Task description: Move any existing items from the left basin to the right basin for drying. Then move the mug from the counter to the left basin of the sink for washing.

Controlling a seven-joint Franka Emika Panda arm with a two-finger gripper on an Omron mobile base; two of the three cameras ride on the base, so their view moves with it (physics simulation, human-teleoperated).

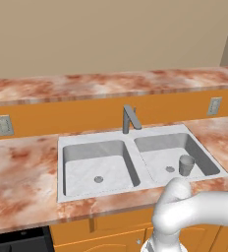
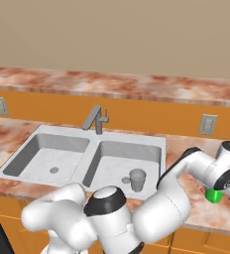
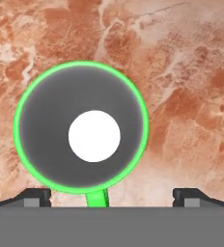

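Readable text: none in any view.
Mug (image 3: 80, 126): plain green rim, dark inside, no print or brand.
Grey cup (image 1: 186, 165): unmarked.
Sink (image 1: 130, 141) and faucet (image 1: 130, 118): no maker's stamp legible.
Wall outlets (image 1: 3, 125): blank plates, no lettering.
Counter (image 3: 181, 72): marbling only.

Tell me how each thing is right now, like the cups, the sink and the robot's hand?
Grey cup: upright, in the right basin.
Left basin: nothing in it.
Green mug: upright on the counter, right below the hand, handle toward the fingers.
Gripper: open, above the mug, not touching it.
Faucet: no water running.
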